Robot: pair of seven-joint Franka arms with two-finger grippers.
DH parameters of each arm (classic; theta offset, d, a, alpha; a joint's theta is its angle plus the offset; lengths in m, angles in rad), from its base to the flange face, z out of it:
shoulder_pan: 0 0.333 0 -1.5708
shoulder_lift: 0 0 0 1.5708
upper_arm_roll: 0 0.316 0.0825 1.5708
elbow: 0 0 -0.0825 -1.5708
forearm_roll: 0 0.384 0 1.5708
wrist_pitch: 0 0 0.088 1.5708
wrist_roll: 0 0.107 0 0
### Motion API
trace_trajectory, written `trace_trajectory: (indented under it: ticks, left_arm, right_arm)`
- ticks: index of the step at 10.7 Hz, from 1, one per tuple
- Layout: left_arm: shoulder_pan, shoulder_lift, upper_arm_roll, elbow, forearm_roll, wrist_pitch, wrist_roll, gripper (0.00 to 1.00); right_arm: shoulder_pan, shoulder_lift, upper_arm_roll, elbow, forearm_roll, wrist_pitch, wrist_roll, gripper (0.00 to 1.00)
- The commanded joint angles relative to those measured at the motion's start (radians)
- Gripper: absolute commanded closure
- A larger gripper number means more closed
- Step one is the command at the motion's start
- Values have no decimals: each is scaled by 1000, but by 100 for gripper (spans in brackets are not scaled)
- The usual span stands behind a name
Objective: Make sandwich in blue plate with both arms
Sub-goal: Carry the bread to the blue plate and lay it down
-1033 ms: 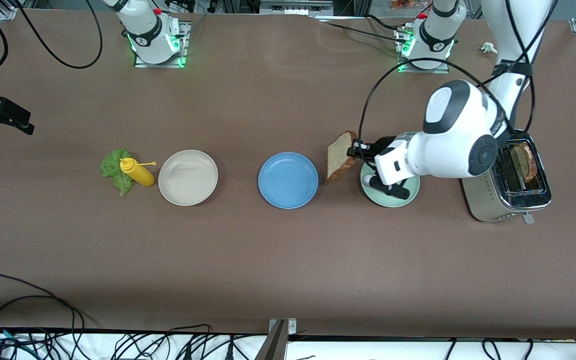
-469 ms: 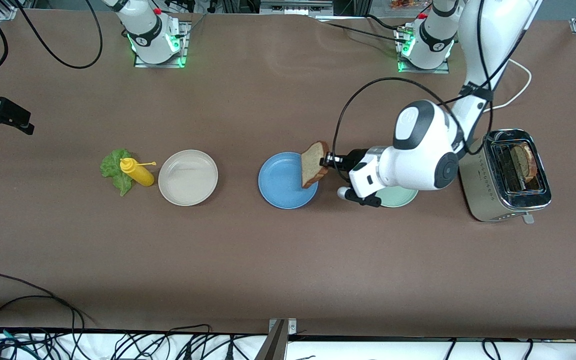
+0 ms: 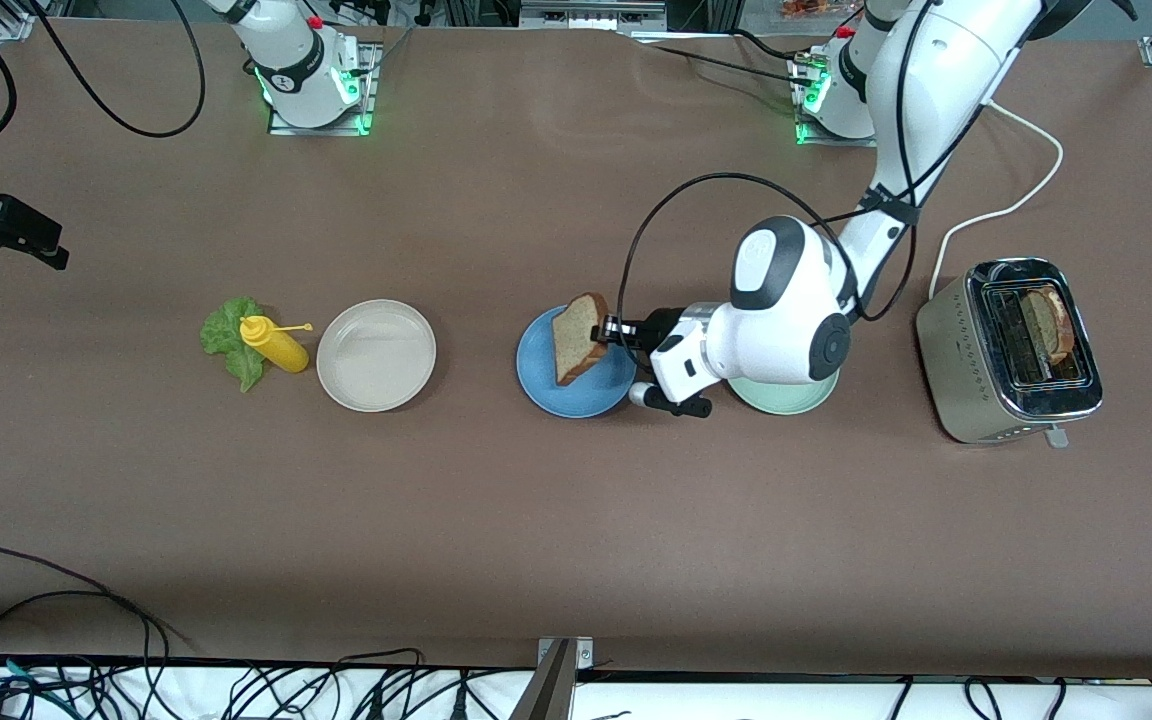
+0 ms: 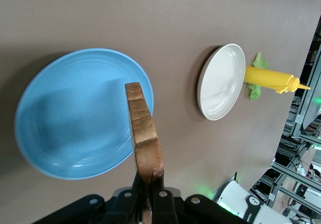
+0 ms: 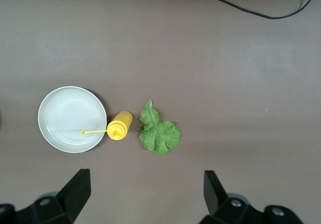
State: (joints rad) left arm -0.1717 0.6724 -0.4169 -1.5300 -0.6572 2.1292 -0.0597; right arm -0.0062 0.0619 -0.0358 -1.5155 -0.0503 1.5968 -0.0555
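Note:
My left gripper [image 3: 604, 333] is shut on the crust of a brown toast slice [image 3: 576, 350], held upright on edge over the blue plate [image 3: 556, 395]. In the left wrist view the slice [image 4: 143, 133] stands out from the shut gripper [image 4: 149, 184] above the bare plate [image 4: 65, 123]. The slice does not touch the plate. A second toast slice [image 3: 1041, 325] sits in the toaster. The green lettuce leaf [image 3: 226, 335] lies on the table toward the right arm's end. My right gripper [image 5: 144, 184] is open and empty, high over the table by the lettuce [image 5: 159, 133].
A yellow squeeze bottle [image 3: 276, 345] lies against the lettuce, beside a beige-white plate [image 3: 376, 355]. A pale green plate [image 3: 786, 395] sits under my left wrist. A silver toaster [image 3: 996, 400] stands at the left arm's end of the table.
My left arm has carried the toast slice from beside the pale green plate toward the right arm's end, and it is now over the blue plate. Nothing else has moved.

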Motion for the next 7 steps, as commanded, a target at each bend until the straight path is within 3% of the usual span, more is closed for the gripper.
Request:
trace_trajectory:
  ticks: [1,7]
  left_arm:
    - [-11,65,-25,40,-24,41,-19,100]
    - [-22,134,-26,40,-21,129,-5,100]
  right_arm:
    - [-3,2,0,14,12,-14,-4,0]
    - [-1,2,0,14,12,-14,-4,0]
